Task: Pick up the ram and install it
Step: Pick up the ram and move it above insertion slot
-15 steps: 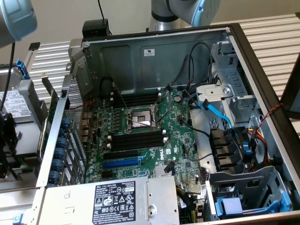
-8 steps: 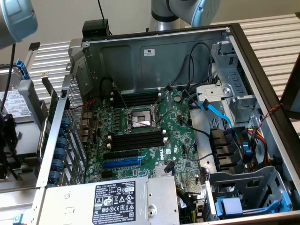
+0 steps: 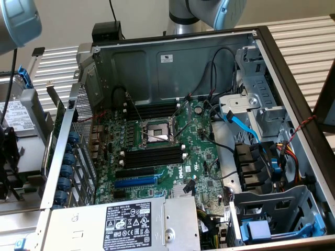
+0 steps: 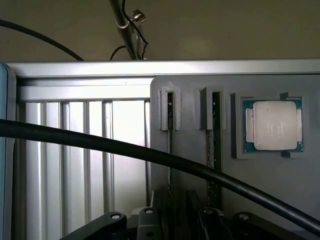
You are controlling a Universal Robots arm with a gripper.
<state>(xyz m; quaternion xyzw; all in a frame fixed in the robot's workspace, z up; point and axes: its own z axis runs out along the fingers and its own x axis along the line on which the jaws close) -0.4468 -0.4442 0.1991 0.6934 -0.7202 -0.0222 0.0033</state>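
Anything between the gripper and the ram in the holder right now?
A black cable crosses in front of both ram sticks standing on edge in the grey holder, as the wrist camera sees it. Whether it truly blocks the gripper cannot be told.

The arm (image 3: 180, 13) has a silver-grey tube section and rounded grey joint housings. One housing carries a pale blue end cap (image 3: 226, 11); a second cap (image 3: 18, 23) is the same colour. The claw (image 4: 175, 222) has black body parts with round screws (image 4: 115, 216). A thick black cable (image 4: 150, 155) crosses above it.
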